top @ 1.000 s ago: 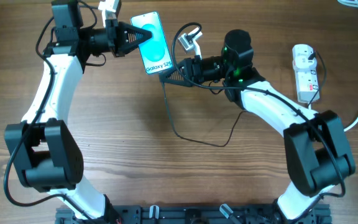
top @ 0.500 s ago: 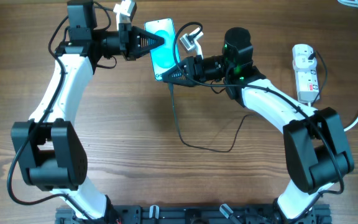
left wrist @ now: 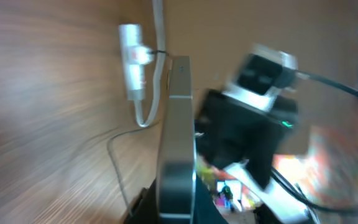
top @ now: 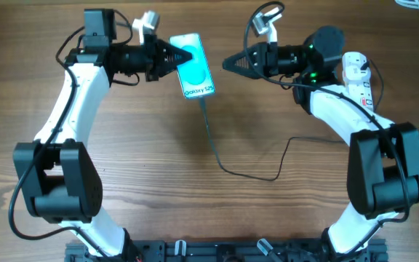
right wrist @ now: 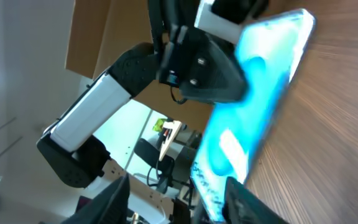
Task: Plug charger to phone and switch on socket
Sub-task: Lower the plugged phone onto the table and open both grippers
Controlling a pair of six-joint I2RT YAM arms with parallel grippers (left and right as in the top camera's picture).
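- Now, the left gripper (top: 174, 58) has its jaws clamped on the left edge of the phone (top: 196, 67). It holds the phone off the surface (top: 151, 182) with the lit screen tilted toward the right arm, probably to brace it and keep its near end reachable.
- The charger (top: 214, 145) runs from the phone's near end, then loops right across the surface. Its tip looks seated in the port, though it is too small to be sure.
- The right gripper (top: 231, 63) hovers just right of the phone without touching it. Its jaws are parted with nothing between them.
- The socket (top: 358, 80) lies at the far right, partly hidden by the right arm, and I cannot make out its switch. The switching seems to be what is left, and the right arm is best placed for it.
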